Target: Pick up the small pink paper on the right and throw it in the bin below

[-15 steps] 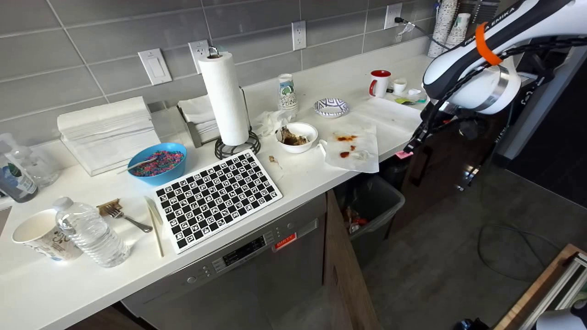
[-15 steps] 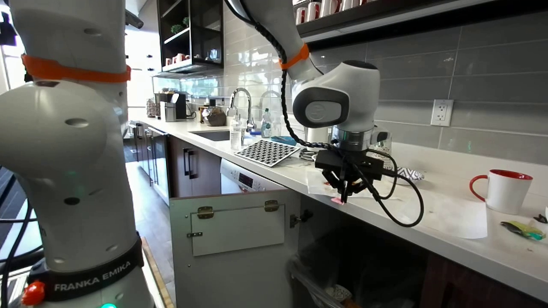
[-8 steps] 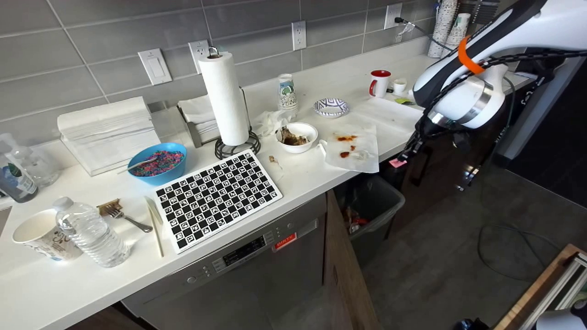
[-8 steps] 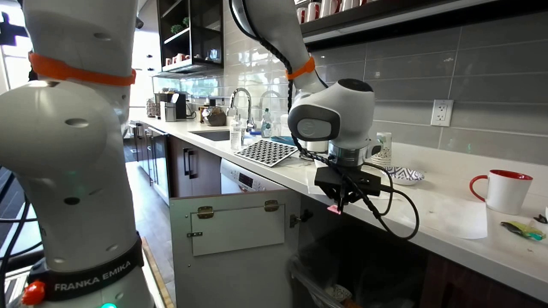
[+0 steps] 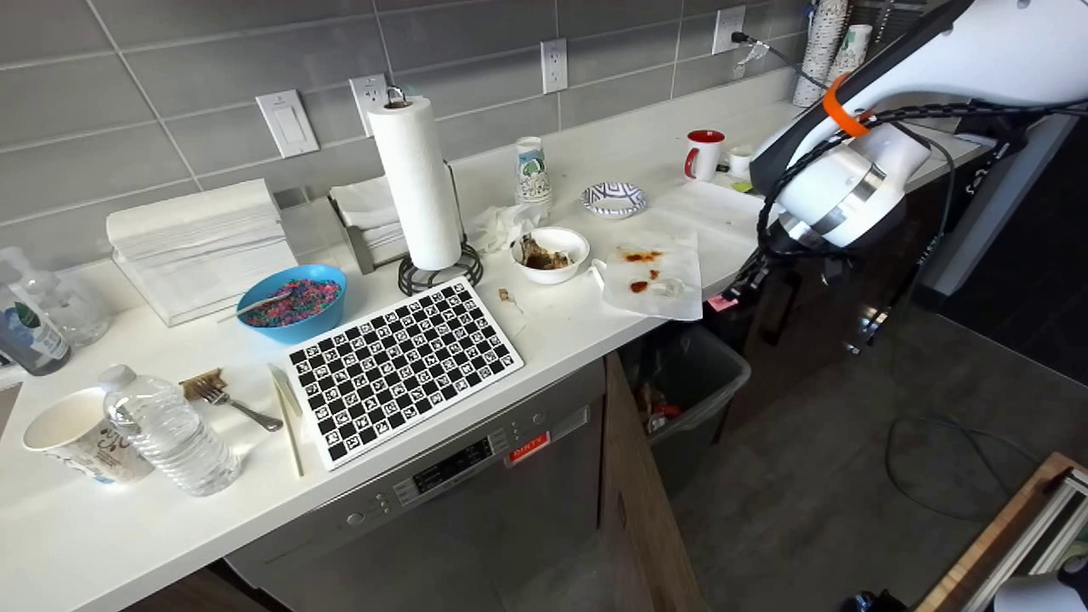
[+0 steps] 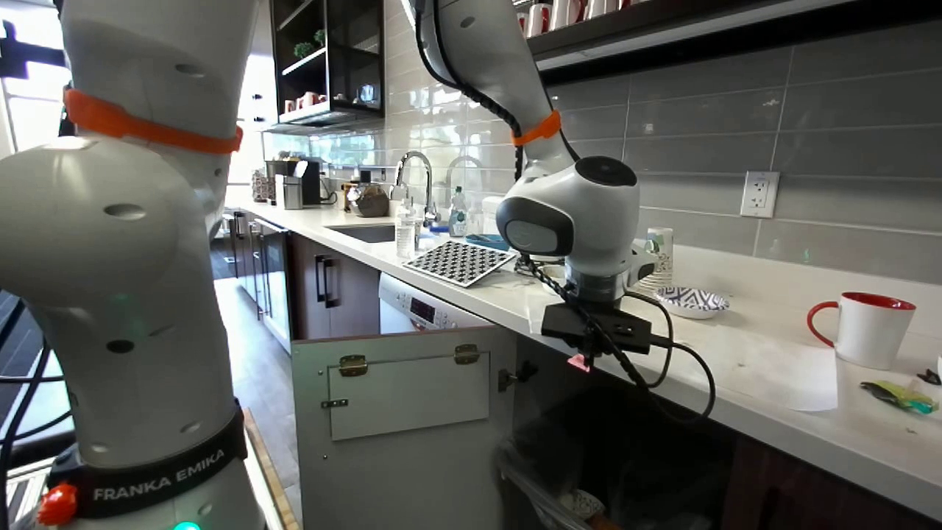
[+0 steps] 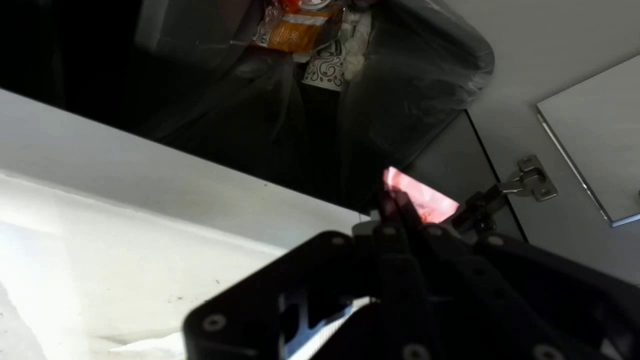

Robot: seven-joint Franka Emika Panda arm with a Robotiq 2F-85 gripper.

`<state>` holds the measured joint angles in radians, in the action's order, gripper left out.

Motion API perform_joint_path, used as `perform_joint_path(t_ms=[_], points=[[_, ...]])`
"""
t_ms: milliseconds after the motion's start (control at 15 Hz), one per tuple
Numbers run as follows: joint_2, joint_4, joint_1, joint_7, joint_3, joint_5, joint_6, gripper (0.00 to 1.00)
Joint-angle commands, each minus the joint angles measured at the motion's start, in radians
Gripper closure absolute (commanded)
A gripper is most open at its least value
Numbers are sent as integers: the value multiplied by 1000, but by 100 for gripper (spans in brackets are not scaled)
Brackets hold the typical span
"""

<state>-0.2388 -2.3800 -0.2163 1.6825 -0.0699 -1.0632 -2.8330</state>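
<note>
Clearly, gripper (image 7: 393, 196) pinched closed, pink paper (image 7: 426, 196) between its tips; bin (image 5: 704, 374) lower than it, counter edge (image 7: 200, 192) nearby.

In the wrist view, pink paper (image 7: 429, 199) partly hidden behind the blurred pincer (image 7: 394, 197), waste bin (image 7: 475, 52) cut off by the top edge, orange wrapper (image 7: 295, 36) too small to read, robot arm (image 5: 1003, 64) cropped at right in an exterior view, labelled bottle (image 5: 31, 333) cropped at left.

pink slip (image 7: 431, 196): smooth paper | bin liner (image 7: 432, 80): glossy plastic | pincer (image 7: 393, 196): matt | wall tiles (image 6: 706, 154): glossy
</note>
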Motion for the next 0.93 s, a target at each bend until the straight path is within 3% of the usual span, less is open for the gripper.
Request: perform_joint_path(t_ms=[0, 133, 467, 667, 867], points=[[0, 0, -1, 1, -1, -1, 0, 99], [-60, 29, 23, -98, 16, 86, 15, 99], [-120, 48, 37, -143, 32, 240, 76, 99], [-172, 62, 15, -77, 10, 225, 51, 99], [-216, 87, -26, 42, -35, 141, 20, 99]])
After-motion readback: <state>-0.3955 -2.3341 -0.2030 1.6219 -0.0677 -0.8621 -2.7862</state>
